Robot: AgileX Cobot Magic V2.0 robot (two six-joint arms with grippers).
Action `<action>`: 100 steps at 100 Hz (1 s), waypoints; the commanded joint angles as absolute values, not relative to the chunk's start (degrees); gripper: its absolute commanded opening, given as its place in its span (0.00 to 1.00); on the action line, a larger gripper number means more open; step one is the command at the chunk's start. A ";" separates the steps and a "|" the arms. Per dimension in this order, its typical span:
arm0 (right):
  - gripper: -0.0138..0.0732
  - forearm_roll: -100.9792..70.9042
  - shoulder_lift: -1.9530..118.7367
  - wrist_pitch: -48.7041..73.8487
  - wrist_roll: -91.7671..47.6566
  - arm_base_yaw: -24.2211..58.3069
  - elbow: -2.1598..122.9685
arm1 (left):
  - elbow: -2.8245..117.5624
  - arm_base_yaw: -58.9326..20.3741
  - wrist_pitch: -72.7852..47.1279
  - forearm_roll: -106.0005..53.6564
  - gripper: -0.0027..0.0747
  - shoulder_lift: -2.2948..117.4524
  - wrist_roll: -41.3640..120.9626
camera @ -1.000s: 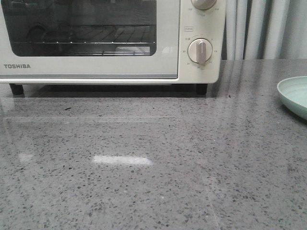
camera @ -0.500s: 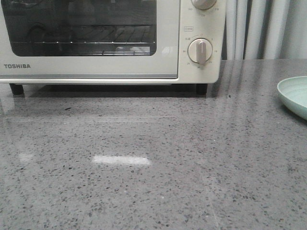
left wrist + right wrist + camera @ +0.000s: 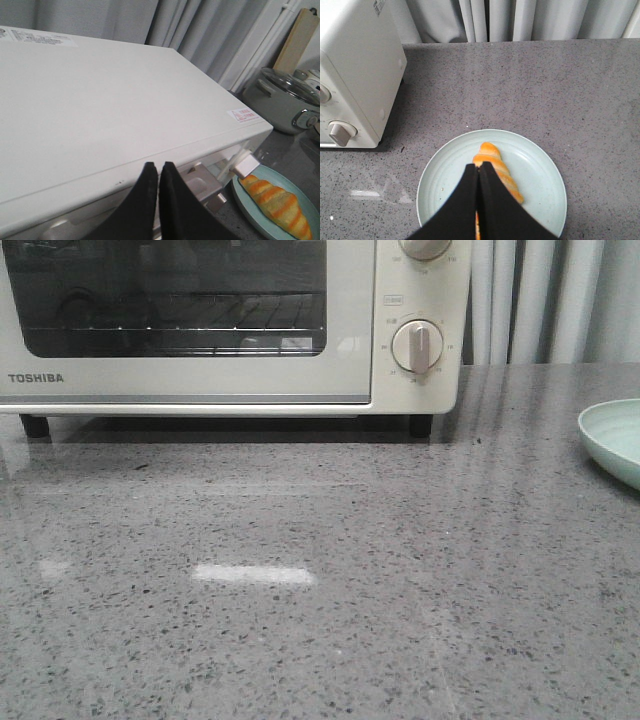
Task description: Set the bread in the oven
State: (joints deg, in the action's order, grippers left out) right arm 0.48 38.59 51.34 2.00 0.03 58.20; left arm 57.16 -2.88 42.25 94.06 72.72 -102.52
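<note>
Countertop (image 3: 320, 600): lying bare in front of the oven (image 3: 200, 390), giving open passage. Oven door sitting shut, blocking the rack. Plate (image 3: 612, 440) occupying the right edge. Pot (image 3: 282, 102) standing beyond the oven's far side. Curtains (image 3: 540, 300) closing the back.

"TOSHIBA" on the oven (image 3: 200, 390) door

Soft, even indoor light fills all three views, with a pale rectangular glare patch low on the speckled grey countertop (image 3: 250, 575), dim reflections in the oven (image 3: 230, 330) glass, a dark shadow beneath it, and mild overall softness.
</note>
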 commanded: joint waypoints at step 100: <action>0.07 0.49 39.15 47.40 1.28 0.20 60.07 | 41.45 -3.20 53.21 97.64 0.01 68.30 -101.78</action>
State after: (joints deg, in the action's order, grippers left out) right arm 0.00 38.59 51.34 1.91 0.03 58.20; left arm 43.02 -3.08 57.26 96.34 71.40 -102.54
